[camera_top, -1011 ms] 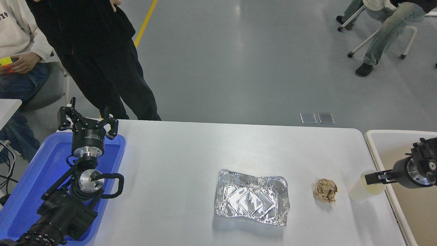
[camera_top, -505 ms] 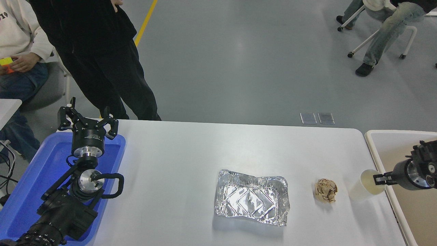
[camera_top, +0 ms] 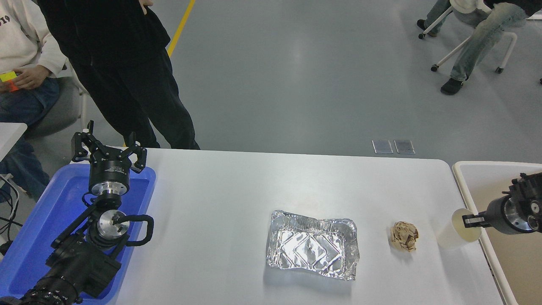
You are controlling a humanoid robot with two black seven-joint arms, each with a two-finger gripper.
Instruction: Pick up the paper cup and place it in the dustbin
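The paper cup (camera_top: 455, 232) is cream-white and stands upright at the table's right edge, its mouth facing up. My right gripper (camera_top: 471, 220) comes in from the right edge and is shut on the cup's near rim, one finger inside the mouth. The dustbin (camera_top: 465, 188) is a beige bin with a thick off-white rim, right beside the table's right edge; my right arm reaches over it. My left gripper (camera_top: 108, 149) is parked open at the lower left, over the blue tray.
A crumpled brown paper ball (camera_top: 404, 236) lies just left of the cup. A crinkled silver foil tray (camera_top: 312, 250) sits mid-table. A blue tray (camera_top: 38, 228) is at the left. People stand and sit at the far left and far right.
My right gripper has closed on the cup's rim. The cup has shifted a little toward the dustbin. The left arm has not moved.
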